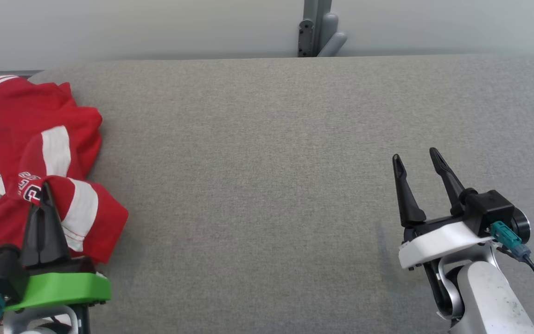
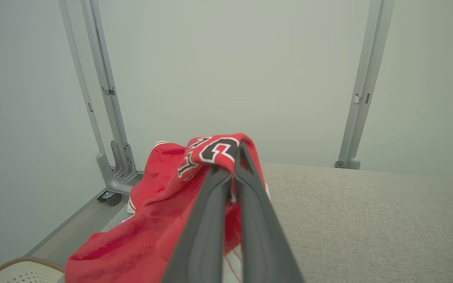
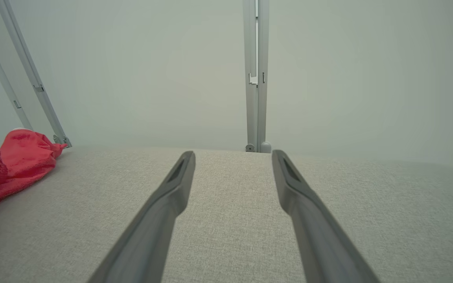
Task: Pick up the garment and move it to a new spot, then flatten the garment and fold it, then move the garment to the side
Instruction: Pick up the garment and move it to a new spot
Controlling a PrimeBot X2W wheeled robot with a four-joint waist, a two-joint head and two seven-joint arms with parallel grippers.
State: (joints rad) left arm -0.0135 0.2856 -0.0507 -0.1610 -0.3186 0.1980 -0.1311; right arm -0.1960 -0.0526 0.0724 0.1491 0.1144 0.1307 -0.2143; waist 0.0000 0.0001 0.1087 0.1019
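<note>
Red-and-white crumpled jersey garment point(image 1: 30, 116) heaped at left edge of grey fabric-covered table point(image 1: 267, 162). Lettered fold pinched by left gripper point(image 1: 46, 186); right gripper point(image 1: 414, 155) spread, empty, above table's right side. Cloth best lifted clear before being carried toward table centre.

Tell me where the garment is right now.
In the head view the garment lies bunched at the table's left edge, a fold pinched in the left pincer.
</note>
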